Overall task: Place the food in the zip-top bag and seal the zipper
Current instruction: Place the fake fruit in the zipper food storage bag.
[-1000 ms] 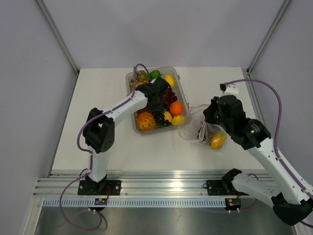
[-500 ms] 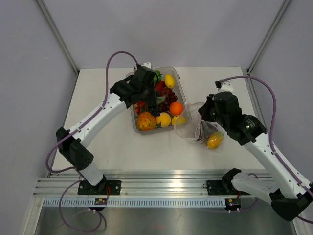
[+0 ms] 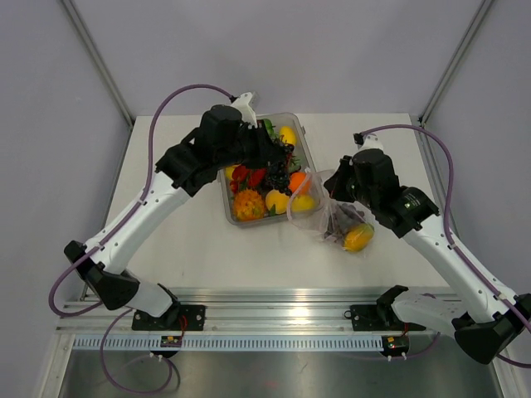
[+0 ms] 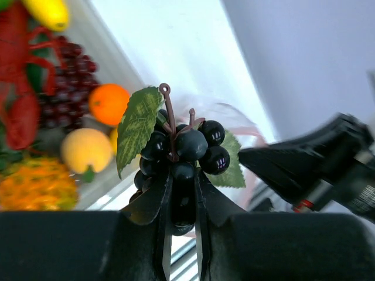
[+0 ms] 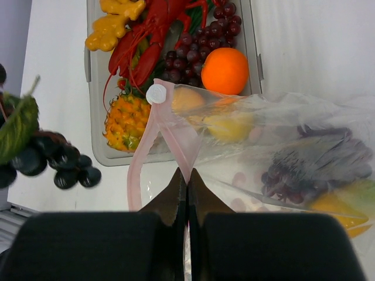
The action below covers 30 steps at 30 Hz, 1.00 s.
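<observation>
My left gripper (image 4: 181, 199) is shut on a bunch of dark toy grapes (image 4: 184, 153) with green leaves, held in the air over the right side of the tray near the bag (image 3: 280, 172). My right gripper (image 5: 187, 178) is shut on the pinkish-red zipper strip (image 5: 161, 126) of the clear zip-top bag (image 3: 328, 217), holding its mouth open toward the tray. The bag holds a yellow-orange mango (image 3: 358, 238) and purple grapes (image 5: 304, 170). More food lies in the tray: an orange (image 5: 225, 70), a red lobster (image 5: 143, 44), red grapes (image 5: 196, 41).
The rigid clear tray (image 3: 236, 217) stands at the table's middle back, just left of the bag. A spiky orange fruit (image 3: 246, 204) and yellow lemons (image 3: 277, 201) lie at its near end. The aluminium rail (image 3: 265, 313) runs along the table's near edge.
My left arm has lifted the dark grapes out of the tray and swung right toward the bag. My right gripper has shifted the bag's mouth slightly left toward the tray.
</observation>
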Each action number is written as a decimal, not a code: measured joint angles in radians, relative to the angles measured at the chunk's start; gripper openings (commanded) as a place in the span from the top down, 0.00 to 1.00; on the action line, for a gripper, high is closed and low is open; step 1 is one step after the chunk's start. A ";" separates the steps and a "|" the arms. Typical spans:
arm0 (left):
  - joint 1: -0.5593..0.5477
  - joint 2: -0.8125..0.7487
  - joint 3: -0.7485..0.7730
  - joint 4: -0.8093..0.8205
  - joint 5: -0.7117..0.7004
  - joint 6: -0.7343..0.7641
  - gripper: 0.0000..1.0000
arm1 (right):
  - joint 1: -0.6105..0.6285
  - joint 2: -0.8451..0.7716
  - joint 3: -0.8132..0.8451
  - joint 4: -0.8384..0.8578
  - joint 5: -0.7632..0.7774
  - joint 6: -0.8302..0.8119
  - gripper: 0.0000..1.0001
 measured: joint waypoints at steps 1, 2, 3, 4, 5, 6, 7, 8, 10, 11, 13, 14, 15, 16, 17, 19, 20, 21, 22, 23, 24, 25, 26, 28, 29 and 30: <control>-0.010 -0.011 -0.016 0.024 0.022 -0.010 1.00 | 0.000 0.000 0.000 0.003 -0.003 0.003 1.00; -0.019 -0.017 -0.029 0.037 0.037 -0.018 1.00 | 0.000 0.000 0.000 0.006 -0.004 0.004 1.00; -0.034 -0.023 -0.043 0.052 0.053 -0.028 1.00 | 0.000 0.000 0.000 0.007 -0.006 0.005 1.00; -0.050 -0.027 -0.055 0.068 0.068 -0.037 1.00 | 0.000 0.000 0.000 0.007 -0.009 0.008 1.00; -0.065 -0.028 -0.068 0.083 0.081 -0.045 1.00 | 0.000 0.000 0.000 0.008 -0.011 0.010 1.00; -0.079 -0.027 -0.081 0.102 0.093 -0.055 1.00 | 0.000 0.000 0.000 0.008 -0.012 0.012 1.00; -0.091 -0.027 -0.095 0.116 0.105 -0.063 1.00 | 0.000 0.000 0.000 0.010 -0.014 0.014 1.00; -0.100 -0.024 -0.105 0.122 0.115 -0.069 1.00 | 0.000 0.000 0.000 0.011 -0.019 0.016 1.00; -0.117 -0.017 -0.128 0.145 0.136 -0.085 1.00 | 0.000 0.000 0.000 0.013 -0.027 0.021 1.00; -0.121 -0.012 -0.137 0.153 0.142 -0.090 1.00 | 0.000 -0.001 0.000 0.014 -0.030 0.024 1.00; -0.126 0.006 -0.150 0.174 0.149 -0.101 1.00 | 0.000 -0.003 0.000 0.014 -0.037 0.031 1.00; -0.129 0.017 -0.154 0.182 0.150 -0.104 1.00 | 0.000 -0.005 0.000 0.015 -0.040 0.034 1.00; -0.131 0.029 -0.161 0.193 0.150 -0.108 0.97 | 0.000 -0.008 0.000 0.015 -0.046 0.038 1.00; -0.133 0.042 -0.167 0.203 0.150 -0.111 0.95 | 0.000 -0.011 0.000 0.016 -0.049 0.040 1.00; -0.134 0.051 -0.172 0.211 0.150 -0.111 0.93 | 0.000 -0.016 0.000 0.018 -0.054 0.042 1.00; -0.140 0.084 -0.177 0.217 0.150 -0.111 0.70 | 0.000 -0.024 0.000 0.025 -0.056 0.046 1.00; -0.144 0.101 -0.177 0.220 0.149 -0.108 0.53 | 0.000 -0.027 0.000 0.030 -0.056 0.048 1.00; -0.149 0.118 -0.177 0.222 0.151 -0.103 0.42 | 0.000 -0.029 0.000 0.034 -0.056 0.049 1.00; -0.153 0.133 -0.177 0.219 0.151 -0.100 0.22 | 0.000 -0.031 0.000 0.037 -0.057 0.051 1.00; -0.157 0.145 -0.177 0.214 0.151 -0.093 0.14 | 0.000 -0.032 0.000 0.038 -0.057 0.053 1.00; -0.159 0.150 -0.177 0.204 0.149 -0.093 0.09 | 0.000 -0.034 0.000 0.038 -0.054 0.054 1.00; -0.161 0.151 -0.177 0.190 0.140 -0.085 0.06 | 0.000 -0.038 0.000 0.037 -0.054 0.054 1.00; -0.161 0.149 -0.177 0.180 0.132 -0.076 0.05 | -0.001 -0.042 0.000 0.036 -0.053 0.054 1.00; -0.161 0.133 -0.177 0.166 0.105 -0.053 0.06 | -0.001 -0.050 0.000 0.037 -0.053 0.054 1.00; -0.161 0.121 -0.174 0.153 0.089 -0.037 0.09 | -0.001 -0.054 0.000 0.036 -0.051 0.054 1.00; -0.162 0.108 -0.167 0.137 0.073 -0.022 0.10 | -0.001 -0.056 0.000 0.036 -0.050 0.055 1.00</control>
